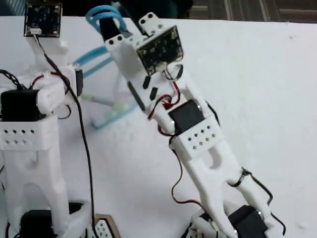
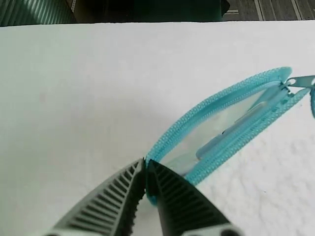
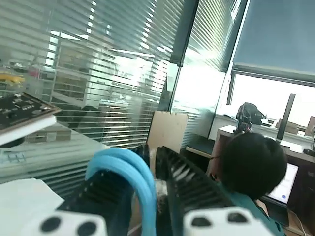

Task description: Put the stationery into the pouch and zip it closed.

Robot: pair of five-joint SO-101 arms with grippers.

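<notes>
The clear pouch point(image 2: 231, 123) with a blue zip is held up over the white table; pale blue stationery shows through its side. My left gripper point(image 2: 146, 169) is shut on one end of the zip edge. The two rows of teeth stand apart from there up to the slider point(image 2: 290, 82) at the far end. In the high view the pouch point(image 1: 106, 94) is between the arms, with the left gripper point(image 1: 78, 82) at its side. My right gripper point(image 1: 110, 29) is raised above the pouch and shut on the blue loop point(image 1: 101, 15). The loop point(image 3: 123, 164) sits between its dark fingers point(image 3: 187, 182).
The table point(image 1: 257, 74) is white and bare to the right of the arms. The right arm's wires point(image 1: 163, 101) run along the arm. A person sits at a desk in the room behind.
</notes>
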